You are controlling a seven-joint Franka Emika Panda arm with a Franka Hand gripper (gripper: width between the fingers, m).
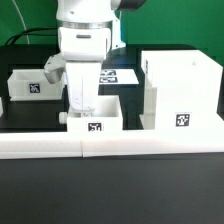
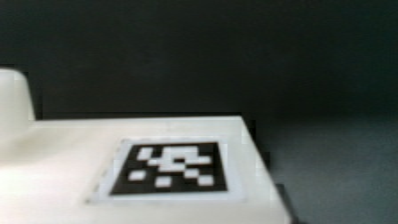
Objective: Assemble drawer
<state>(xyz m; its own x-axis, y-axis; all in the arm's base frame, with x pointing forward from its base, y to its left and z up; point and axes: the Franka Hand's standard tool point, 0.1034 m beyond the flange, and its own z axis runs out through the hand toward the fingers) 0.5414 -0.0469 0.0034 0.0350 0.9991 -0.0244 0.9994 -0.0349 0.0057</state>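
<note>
Gripper [image 1: 82,105] at the middle tray [image 1: 97,122], as seen from my remote desk. In the exterior view the Panda's fingers reach down to the rear part of this small open-top tray, on the side toward the exterior view's left. The tray sits against the long border rail [image 1: 40,148], with its tag facing the camera. I cannot tell whether the fingers are spread, pressed together or pinching the tray's wall, because white on white hides the tips. The left tray [image 1: 28,84] stands well apart toward the exterior view's left. The tall case [image 1: 182,90] stands upright toward the exterior view's right, near the middle tray but not touching it. The marker board [image 1: 122,74] lies flat behind the arm.

In the wrist view, a blurred white surface carries one black-and-white tag [image 2: 173,168], with the dark table [image 2: 231,50] beyond its edge. I cannot say which part that surface belongs to, and no fingertips show clearly.

My reading is that the step in hand is taking hold of the middle tray, with neither tray yet in the case. The next move calls for a firm pinch on one wall and a lift clear of the rail. After that the tray must be lined up level with the case's opening, which I cannot see from here.
</note>
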